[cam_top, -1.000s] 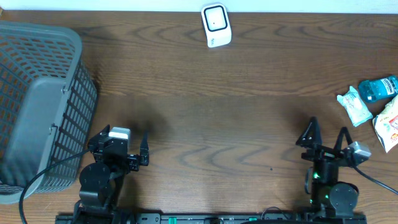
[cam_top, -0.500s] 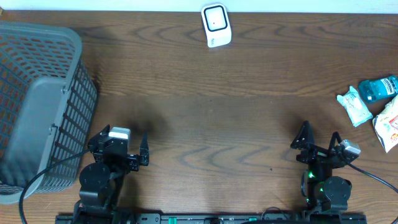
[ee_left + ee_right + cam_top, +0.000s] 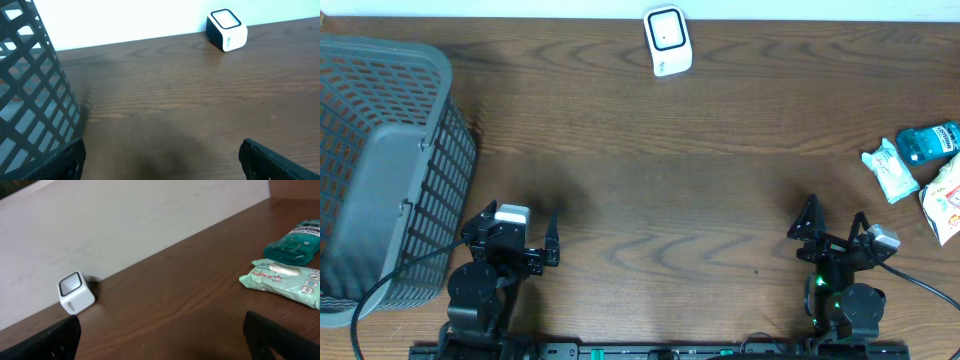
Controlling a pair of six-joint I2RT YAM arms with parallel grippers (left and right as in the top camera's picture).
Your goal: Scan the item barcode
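As I look down on the worktop [image 3: 670,180] from overhead, both arms sit low along the bottom edge of the frame: the left arm [image 3: 480,280] at lower left, the right arm [image 3: 845,305] at lower right. The left jaws are released, spread wide and gripping nothing. In the left wrist view their dark tips show only at the two bottom corners, with bare wood between them. The right jaws are likewise released and hold nothing, their tips at the bottom corners of the right wrist view.

The items to be scanned lie at the right edge of the overhead frame, well apart from the right jaws. A teal bottle [image 3: 927,142] lies on its side. A pale green packet [image 3: 890,170] sits just below and left of it; I cannot tell whether the two touch. A white pouch [image 3: 945,200] is cut off by the frame edge. The right wrist view confirms the bottle [image 3: 292,242] and the packet [image 3: 282,280] at its right side.

The scanner [image 3: 668,40], a small white box with a dark window, stands at top centre of the overhead frame, near the far edge of the worktop. A grey mesh basket [image 3: 380,170] fills the left side, its wall just beside the left arm.
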